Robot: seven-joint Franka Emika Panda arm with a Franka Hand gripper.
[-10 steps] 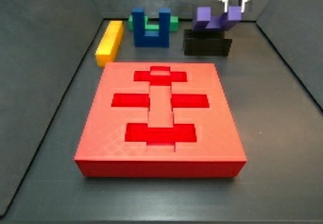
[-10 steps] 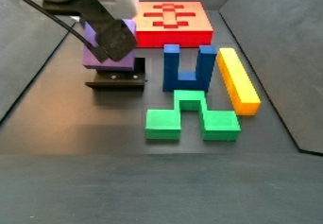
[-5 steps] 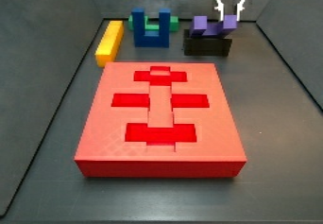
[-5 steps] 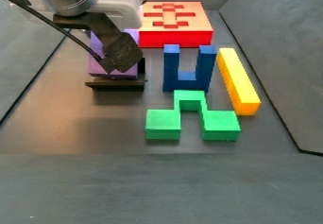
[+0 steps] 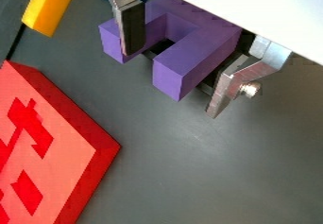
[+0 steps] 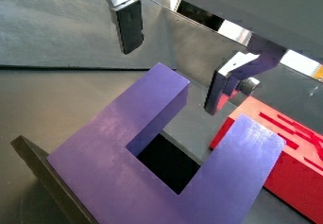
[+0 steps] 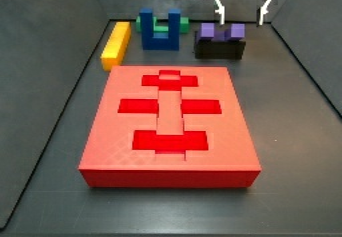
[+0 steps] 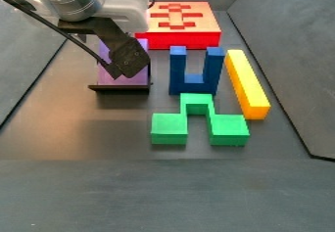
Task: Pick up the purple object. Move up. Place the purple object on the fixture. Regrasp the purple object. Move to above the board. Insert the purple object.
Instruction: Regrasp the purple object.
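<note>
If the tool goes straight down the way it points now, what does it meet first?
Probably the purple object on the fixture. The open tool hangs just above it, fingers spread narrower than the two prongs together, though depth is unclear.

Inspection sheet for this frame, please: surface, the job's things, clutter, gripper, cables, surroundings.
Surface: dark grey floor, no spills seen.
Job's things: purple object sits on the fixture, prongs up; the board lies flat with its cut-outs unfilled.
Clutter: yellow bar, blue U-shaped block and green piece beside the board.
Gripper: the gripper hangs above the purple object, jaws open and spread narrower than it, fingers not touching it in a wrist view.
Cables: black cable running along the arm.
Surroundings: dark walls around the floor.
</note>
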